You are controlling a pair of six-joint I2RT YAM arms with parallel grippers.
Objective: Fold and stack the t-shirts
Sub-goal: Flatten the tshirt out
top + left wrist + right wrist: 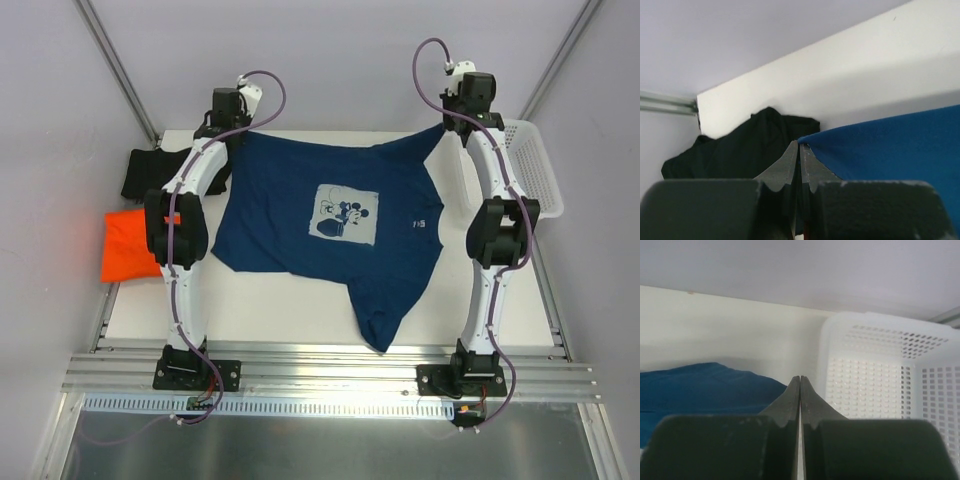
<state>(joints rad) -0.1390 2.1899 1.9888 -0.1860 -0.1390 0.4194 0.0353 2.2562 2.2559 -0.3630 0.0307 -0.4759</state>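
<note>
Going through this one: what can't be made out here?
- orange t-shirt: top view, part hidden behind the left arm; not in either wrist view.
- black t-shirt: top view, partly under the left arm; left wrist view, near edge behind the fingers.
- navy t-shirt: far corners covered by both wrists in top view; small white mark too small to read.
- basket: right wrist view, cut off by the right edge.

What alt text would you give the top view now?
A navy shirt with a white print lies spread across the table, its far corners pinched in both arms' shut jaws. An orange shirt and a black shirt sit at the left edge; a white basket stands far right.
</note>
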